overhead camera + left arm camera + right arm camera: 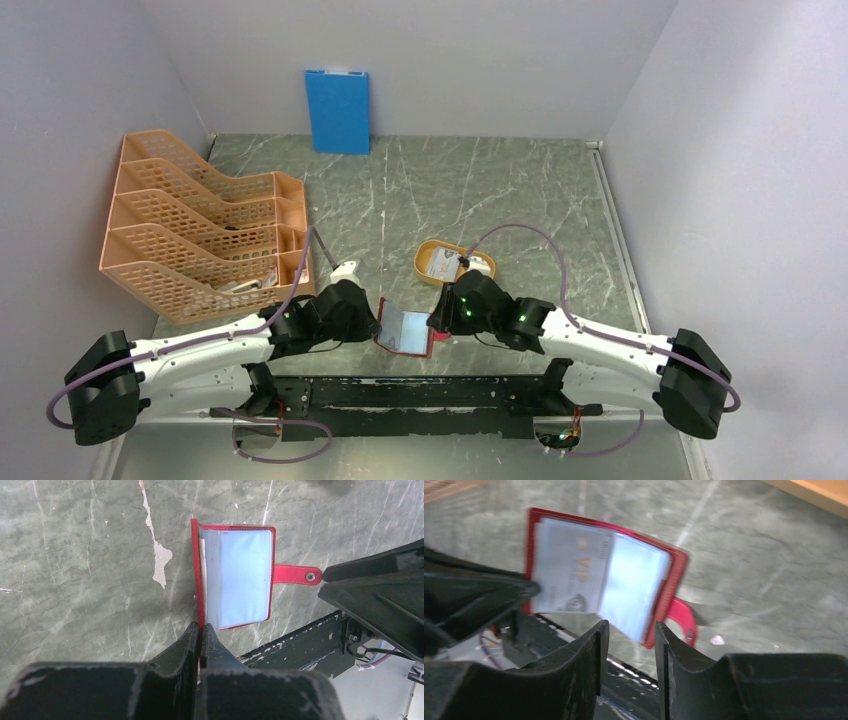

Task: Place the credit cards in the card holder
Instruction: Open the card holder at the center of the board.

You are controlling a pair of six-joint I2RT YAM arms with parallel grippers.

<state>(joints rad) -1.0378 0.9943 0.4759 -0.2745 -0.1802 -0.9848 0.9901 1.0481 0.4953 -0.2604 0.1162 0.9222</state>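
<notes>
1. Right now the wallet (235, 575) hangs open between the two arms, near the front edge of the table (75, 555). The left gripper (200, 632) has its fingers pressed together on the red cover at its outer edge.
2. The right gripper (630, 626) is spread apart, with the wallet's lower corner just ahead of the gap.
3. The wallet looks light and floppy, with smooth red leather-like covers, pale stitching, thin clear sleeves and a snap tab (297, 574). The stiffer cover is the part to hold, not the limp sleeves.
4. A pale card (571, 577) marked VIP sits at the sleeves; the blur hides whether it is fully seated.
5. More cards (447, 262) lie in the oval yellow tray (421, 266) behind. They are likely thin, stiff and slick, so they are best pinched by an edge.
</notes>
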